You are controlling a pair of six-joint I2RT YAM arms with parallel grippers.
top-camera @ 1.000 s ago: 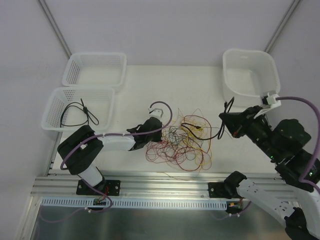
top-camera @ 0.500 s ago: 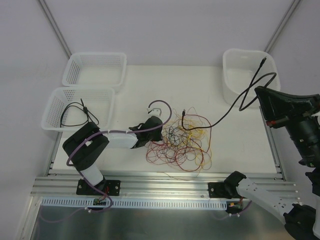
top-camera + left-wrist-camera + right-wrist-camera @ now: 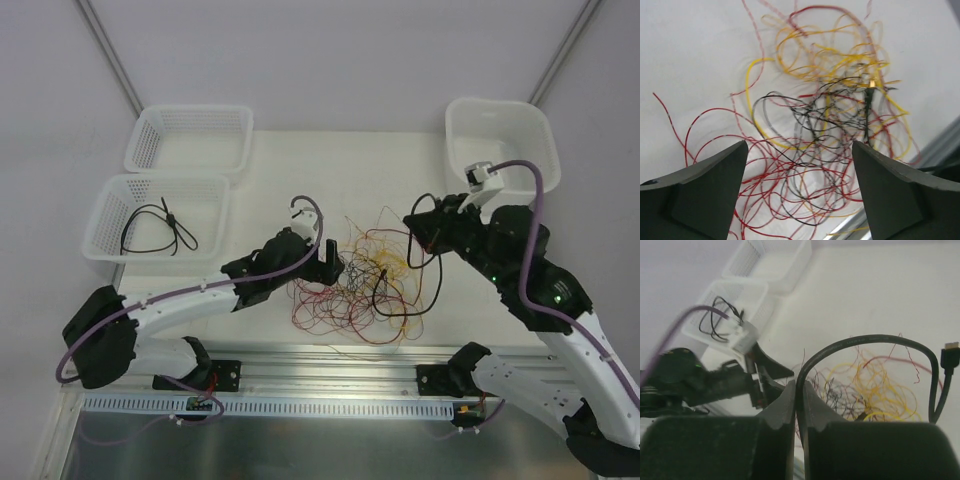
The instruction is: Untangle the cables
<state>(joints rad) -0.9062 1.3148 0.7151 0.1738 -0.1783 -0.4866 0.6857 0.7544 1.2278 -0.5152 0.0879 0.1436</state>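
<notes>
The cables point(image 3: 360, 290) lie as a loose tangle of red, yellow and black wires in the middle of the table, and fill the left wrist view point(image 3: 825, 110). My left gripper point(image 3: 330, 264) hovers over the tangle's left part, open, with only wires below showing between its fingers point(image 3: 800, 170). My right gripper point(image 3: 418, 232) is at the tangle's upper right, shut on a thicker black cable point(image 3: 880, 338). That cable arcs out from the jaws point(image 3: 799, 390) and ends in a plug point(image 3: 951, 357). Its other part hangs down into the tangle point(image 3: 437, 268).
A mesh basket point(image 3: 105, 215) at the left holds a bundled black cable point(image 3: 160, 228), and another mesh basket point(image 3: 190, 112) stands behind it. A white bin point(image 3: 545, 150) is at the back right. An aluminium rail point(image 3: 330, 365) runs along the near edge.
My left gripper has opened and risen over the tangle. My right arm, which had lifted the black cable high toward the bin, has come back lower but is still high above the tangle's right side.
</notes>
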